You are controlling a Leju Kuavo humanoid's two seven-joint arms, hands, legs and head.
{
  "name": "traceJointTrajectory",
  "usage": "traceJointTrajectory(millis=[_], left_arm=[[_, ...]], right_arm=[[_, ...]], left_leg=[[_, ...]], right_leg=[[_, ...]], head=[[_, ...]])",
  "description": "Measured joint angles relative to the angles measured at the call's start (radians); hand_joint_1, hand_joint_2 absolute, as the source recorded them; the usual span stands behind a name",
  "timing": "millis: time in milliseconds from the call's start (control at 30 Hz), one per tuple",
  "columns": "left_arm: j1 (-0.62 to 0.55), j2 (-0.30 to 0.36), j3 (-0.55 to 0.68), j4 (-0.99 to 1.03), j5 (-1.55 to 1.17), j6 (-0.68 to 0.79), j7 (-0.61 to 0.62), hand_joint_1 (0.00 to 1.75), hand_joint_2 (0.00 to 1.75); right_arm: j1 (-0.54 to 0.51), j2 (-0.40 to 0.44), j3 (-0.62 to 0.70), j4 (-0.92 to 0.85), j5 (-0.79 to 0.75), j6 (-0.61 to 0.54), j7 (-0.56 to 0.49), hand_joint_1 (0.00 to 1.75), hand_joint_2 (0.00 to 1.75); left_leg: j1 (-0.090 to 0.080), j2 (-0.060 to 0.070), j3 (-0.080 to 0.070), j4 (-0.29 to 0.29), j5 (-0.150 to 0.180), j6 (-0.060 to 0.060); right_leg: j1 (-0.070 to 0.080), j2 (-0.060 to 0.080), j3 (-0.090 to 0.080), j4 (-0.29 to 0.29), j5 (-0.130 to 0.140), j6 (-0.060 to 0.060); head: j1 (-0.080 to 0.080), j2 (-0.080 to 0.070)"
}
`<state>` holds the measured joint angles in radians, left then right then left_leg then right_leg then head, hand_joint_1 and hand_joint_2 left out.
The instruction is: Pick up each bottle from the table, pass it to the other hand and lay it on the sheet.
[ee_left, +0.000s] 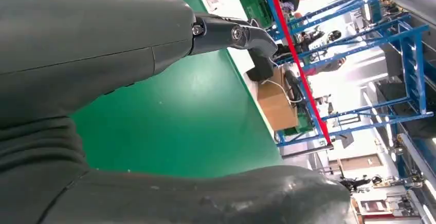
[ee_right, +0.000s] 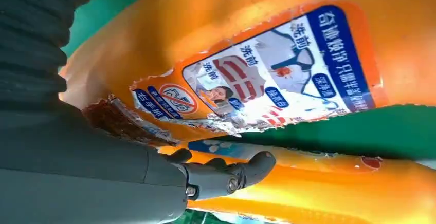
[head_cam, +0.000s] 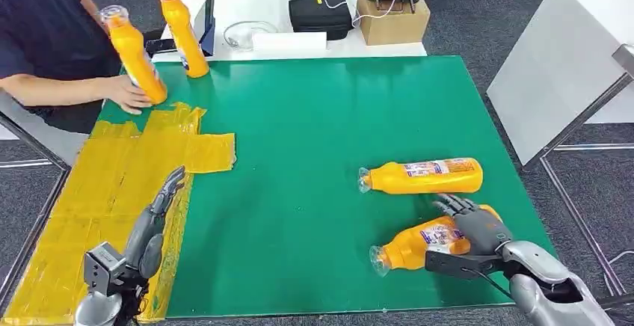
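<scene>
Right hand (head_cam: 478, 225) lay over the near orange plastic bottle (head_cam: 419, 245) at five o'clock on the green mat (head_cam: 314, 139), fingers open and outstretched over it; a firm grasp could not be confirmed. Second bottle (head_cam: 422, 176) lay just beyond. Left hand (head_cam: 153, 221) hovered released above the crinkled yellow sheet (head_cam: 97, 184).

Sheet (head_cam: 112, 184) lay on table's (head_cam: 314, 131) left part, two bottles (head_cam: 422, 177) lay right, nearer bottle (head_cam: 415, 246) before the farther, two bottles (head_cam: 185, 33) stood behind sheet.
</scene>
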<state>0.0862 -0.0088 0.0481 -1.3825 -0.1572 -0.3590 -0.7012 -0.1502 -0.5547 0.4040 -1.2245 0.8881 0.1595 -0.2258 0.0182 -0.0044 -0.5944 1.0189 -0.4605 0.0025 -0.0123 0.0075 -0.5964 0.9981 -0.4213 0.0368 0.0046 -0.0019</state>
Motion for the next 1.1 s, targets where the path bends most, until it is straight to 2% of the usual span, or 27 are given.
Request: traceJointTrajectory(millis=[567, 600, 633, 667, 767, 867, 1000, 1067, 1100], left_arm=[[-0.002, 0.0, 0.0, 0.006, 0.0, 0.0, 0.0, 0.0, 0.0], [-0.003, 0.0, 0.0, 0.007, 0.002, -0.001, 0.0, 0.0, 0.0], [-0.005, 0.0, 0.0, 0.009, 0.003, -0.003, 0.0, 0.0, 0.0], [-0.009, 0.0, 0.0, 0.012, 0.004, -0.006, 0.0, 0.0, 0.0], [-0.026, 0.0, -0.001, 0.024, 0.008, -0.006, 0.0, 0.0, 0.0], [-0.044, 0.0, -0.002, 0.042, 0.017, -0.001, 0.0, 0.0, 0.0], [-0.059, 0.001, -0.002, 0.064, 0.024, -0.004, 0.0, 0.0, 0.0], [-0.063, -0.003, -0.003, 0.078, 0.037, -0.028, 0.0, 0.0, 0.0], [-0.064, -0.015, -0.003, 0.085, 0.037, -0.037, 0.001, 0.0, 0.0]], right_arm=[[-0.011, 0.004, 0.01, 0.016, 0.0, 0.002, -0.002, 0.0, 1.75], [-0.012, 0.003, 0.011, 0.019, 0.0, 0.012, -0.002, 0.16, 1.75], [-0.015, 0.001, 0.013, 0.024, -0.002, 0.027, -0.002, 1.69, 1.75], [-0.018, -0.004, 0.018, 0.026, -0.008, 0.042, -0.003, 1.75, 1.75], [-0.02, -0.05, 0.039, 0.027, -0.067, 0.118, -0.003, 1.75, 1.75], [-0.003, -0.128, 0.061, -0.009, -0.146, 0.179, 0.006, 1.75, 1.75], [0.029, -0.204, 0.072, -0.061, -0.212, 0.197, 0.024, 1.75, 1.75], [0.029, -0.185, 0.074, -0.07, -0.25, 0.138, -0.008, 1.75, 1.75], [0.009, -0.138, 0.073, -0.055, -0.248, 0.093, -0.014, 1.75, 1.75]], left_leg=[[0.0, 0.0, 0.001, 0.0, 0.0, 0.0], [0.0, 0.0, 0.001, 0.0, 0.0, 0.0], [0.0, 0.0, 0.002, 0.0, 0.0, 0.0], [0.0, 0.0, 0.003, 0.0, 0.0, 0.0], [0.0, -0.001, 0.004, 0.0, 0.0, 0.0], [0.0, -0.006, 0.004, 0.0, 0.0, 0.0], [0.0, -0.006, 0.002, 0.0, 0.0, 0.001], [0.001, -0.005, -0.001, -0.001, -0.001, 0.001], [0.002, -0.001, 0.0, -0.001, -0.001, 0.0]], right_leg=[[0.0, 0.0, 0.001, 0.0, 0.0, 0.0], [0.0, 0.0, 0.0, 0.0, 0.0, 0.0], [0.0, 0.0, 0.001, 0.0, 0.0, 0.0], [0.0, 0.0, 0.001, 0.0, 0.0, 0.0], [0.0, -0.001, 0.002, 0.0, 0.0, 0.0], [0.0, -0.005, 0.004, -0.001, 0.0, 0.0], [0.0, -0.005, 0.007, 0.0, 0.0, 0.0], [0.001, -0.005, 0.007, 0.0, 0.0, 0.0], [0.002, -0.002, 0.006, 0.0, 0.0, 0.0]], head=[[0.0, 0.0], [0.0, 0.0], [0.0, 0.0], [0.0, 0.0], [0.0, 0.0], [0.0, 0.0], [0.0, 0.0], [0.001, 0.0], [0.002, 0.0]])
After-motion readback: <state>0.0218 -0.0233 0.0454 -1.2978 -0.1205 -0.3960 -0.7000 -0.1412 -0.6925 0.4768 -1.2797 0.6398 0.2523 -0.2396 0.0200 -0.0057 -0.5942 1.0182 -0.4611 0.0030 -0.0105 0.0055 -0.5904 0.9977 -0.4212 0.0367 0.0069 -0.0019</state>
